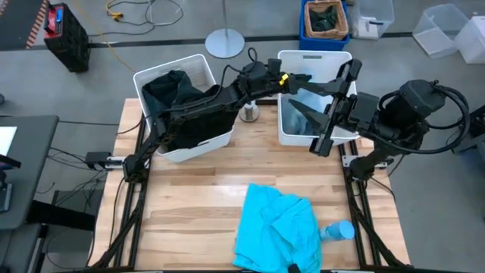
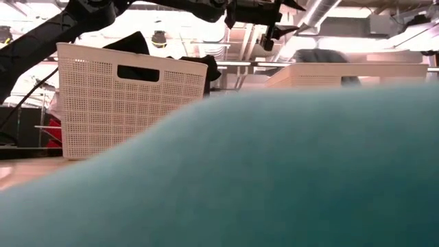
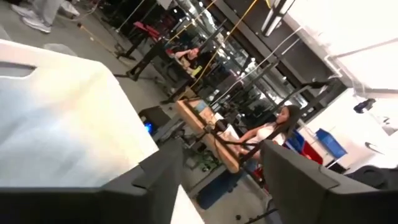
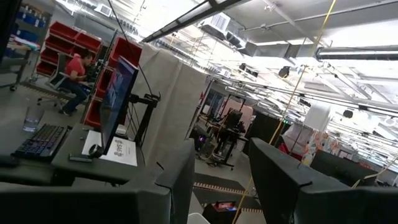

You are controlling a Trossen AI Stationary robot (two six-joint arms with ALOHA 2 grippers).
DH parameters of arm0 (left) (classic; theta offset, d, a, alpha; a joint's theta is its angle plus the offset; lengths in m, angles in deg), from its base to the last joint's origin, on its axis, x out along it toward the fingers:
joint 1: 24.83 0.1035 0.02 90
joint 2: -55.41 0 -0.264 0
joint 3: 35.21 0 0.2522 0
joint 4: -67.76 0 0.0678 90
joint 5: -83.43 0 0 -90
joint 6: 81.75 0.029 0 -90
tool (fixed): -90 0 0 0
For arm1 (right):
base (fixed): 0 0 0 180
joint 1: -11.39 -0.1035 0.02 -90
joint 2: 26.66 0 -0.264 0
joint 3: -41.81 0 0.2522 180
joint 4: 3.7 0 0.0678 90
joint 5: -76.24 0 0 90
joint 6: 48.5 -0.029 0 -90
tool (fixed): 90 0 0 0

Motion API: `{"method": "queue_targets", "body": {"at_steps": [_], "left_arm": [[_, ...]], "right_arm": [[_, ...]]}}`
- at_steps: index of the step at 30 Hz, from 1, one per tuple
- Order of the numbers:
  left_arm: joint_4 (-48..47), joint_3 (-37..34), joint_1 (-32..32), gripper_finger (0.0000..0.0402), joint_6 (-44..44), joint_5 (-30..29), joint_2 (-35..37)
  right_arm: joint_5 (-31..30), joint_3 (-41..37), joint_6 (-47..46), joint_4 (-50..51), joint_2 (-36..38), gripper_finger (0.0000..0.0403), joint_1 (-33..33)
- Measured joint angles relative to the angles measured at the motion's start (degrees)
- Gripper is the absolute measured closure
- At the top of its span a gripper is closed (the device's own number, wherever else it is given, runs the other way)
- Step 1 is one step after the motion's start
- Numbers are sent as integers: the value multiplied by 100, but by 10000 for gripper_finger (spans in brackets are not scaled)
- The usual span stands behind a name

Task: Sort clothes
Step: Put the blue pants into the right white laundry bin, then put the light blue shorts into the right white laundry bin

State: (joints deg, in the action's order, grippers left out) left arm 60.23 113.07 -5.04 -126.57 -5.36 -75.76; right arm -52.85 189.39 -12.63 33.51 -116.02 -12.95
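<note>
The bright turquoise garment [image 1: 276, 224] lies crumpled on the table near its front edge and fills the foreground of the low view [image 2: 274, 171]. The black garment [image 1: 170, 91] lies in the left white basket [image 1: 204, 64]. Grey-blue and dark teal cloth [image 1: 307, 114] lies in the right white basket [image 1: 292, 136]. My left gripper [image 1: 303, 80] is raised over the right basket's far left part, open and empty [image 3: 221, 168]. My right gripper [image 1: 350, 72] is raised over that basket's right rim, open and empty [image 4: 221, 168].
A blue bottle-like thing [image 1: 337, 230] lies beside the turquoise garment at the front right. A small metal object [image 1: 248, 114] stands between the baskets. Beyond the table stand a blue crate with dark cloth [image 1: 326, 19] and a round stand base [image 1: 225, 42].
</note>
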Motion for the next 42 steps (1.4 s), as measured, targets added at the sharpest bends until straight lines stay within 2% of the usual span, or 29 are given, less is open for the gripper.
{"method": "queue_targets", "body": {"at_steps": [6, 15, 22, 25, 31, 36, 42], "left_arm": [[-14, 5, 0, 157, -60, 73, -4], [886, 37, 46, 164, -166, 1145, 162], [278, 34, -61, 194, 1179, 1524, 988], [-391, 35, -186, 213, 1851, 1500, 1360], [-1674, 31, -595, 261, 3045, 988, 2165], [-2116, 31, -982, 300, 3727, 450, 2761], [-2584, 31, -1160, 338, 4054, 352, 3368]], "right_arm": [[0, 0, 2, 10, 0, 234, 0], [-1, 0, 9, 16, 0, 234, -13], [-11, 0, 8, 32, 2, 234, -130], [-21, 0, 8, 30, 2, 234, -160], [-33, 0, -165, 135, 4, 234, -236], [-5, 2, -547, 548, 4, 234, -439], [13, 3, -1633, 1498, -3, 234, -588]]}}
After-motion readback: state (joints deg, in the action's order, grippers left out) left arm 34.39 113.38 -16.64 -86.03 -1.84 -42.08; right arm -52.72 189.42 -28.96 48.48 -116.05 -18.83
